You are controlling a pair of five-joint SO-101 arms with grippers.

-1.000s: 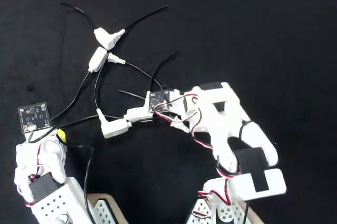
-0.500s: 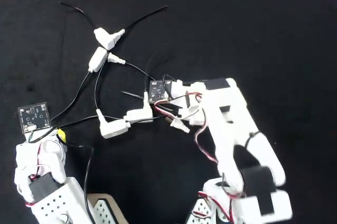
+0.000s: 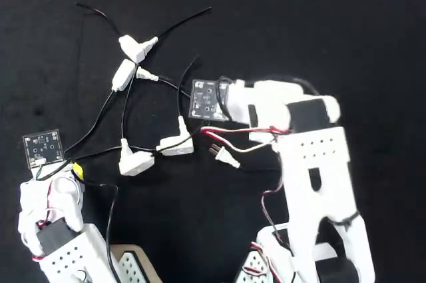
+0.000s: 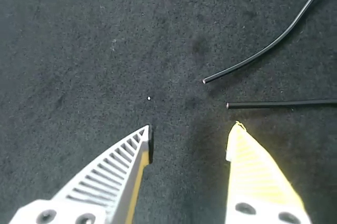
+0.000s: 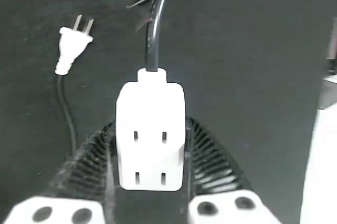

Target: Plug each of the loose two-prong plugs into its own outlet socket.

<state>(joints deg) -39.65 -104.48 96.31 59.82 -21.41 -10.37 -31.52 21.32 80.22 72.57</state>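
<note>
Across the black surface (image 3: 373,50), right of centre in the high view, the right arm (image 3: 313,163), its far end beside a tangle of cords and white pieces (image 3: 135,162). At the right gripper (image 5: 150,127), jaws clamped on the white outlet block (image 5: 150,108), one at each long side, slotted face toward the wrist camera, black cord (image 5: 158,18) running out beyond the tips. At the left gripper (image 4: 192,134), jaws apart over bare surface, holding nothing, two loose cord ends (image 4: 205,80) just beyond. Risks from here, as a judgement: dragging the block's cord through the tangle and shifting the pieces around it; twisting or slipping of the block under an off-line push, with only its sides pinched; bent prongs on a missed slot. Nearest loose two-prong plug (image 5: 71,50) off to one side of the right jaws and farther out than the block, not touching it, prongs pointing away from the jaws.
</note>
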